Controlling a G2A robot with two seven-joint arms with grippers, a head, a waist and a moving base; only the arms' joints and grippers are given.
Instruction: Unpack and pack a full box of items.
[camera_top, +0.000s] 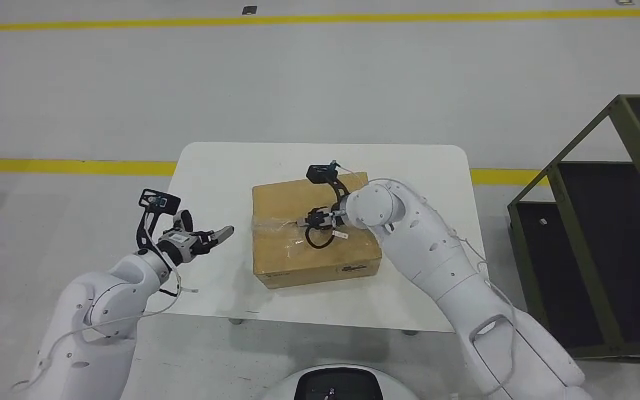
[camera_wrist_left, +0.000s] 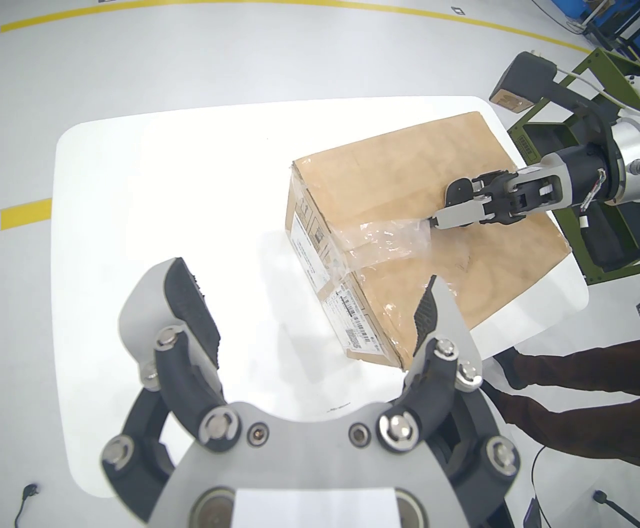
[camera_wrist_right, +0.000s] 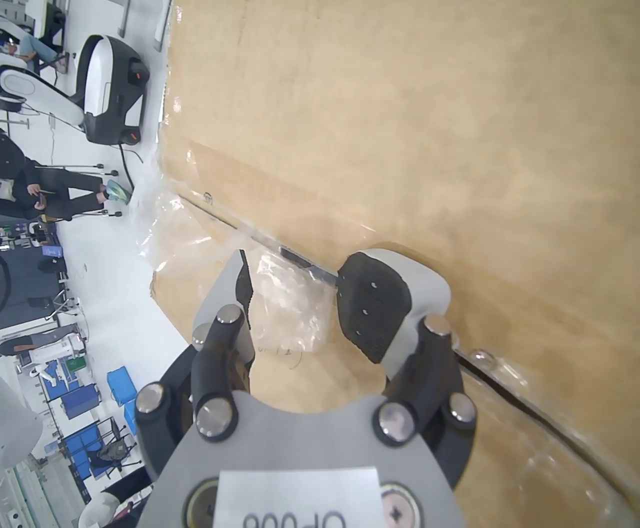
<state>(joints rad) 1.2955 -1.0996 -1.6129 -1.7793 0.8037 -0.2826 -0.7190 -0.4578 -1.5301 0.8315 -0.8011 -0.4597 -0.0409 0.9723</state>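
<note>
Loosened clear tape (camera_wrist_left: 385, 240) runs along the top seam of the cardboard box (camera_top: 290, 260), between the parted jaws of the right end effector (camera_wrist_right: 295, 282). The left end effector (camera_wrist_left: 305, 277), released, hovers farther off.

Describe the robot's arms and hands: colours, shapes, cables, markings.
The left arm and right arm have glossy white rounded shells with thin loose cables. The left hand has two silver fingers with black textured pads, black linkages, silver bolts and a grey palm plate bearing a white label. The right hand is built alike. A black camera sits on a bracket at each wrist.
</note>
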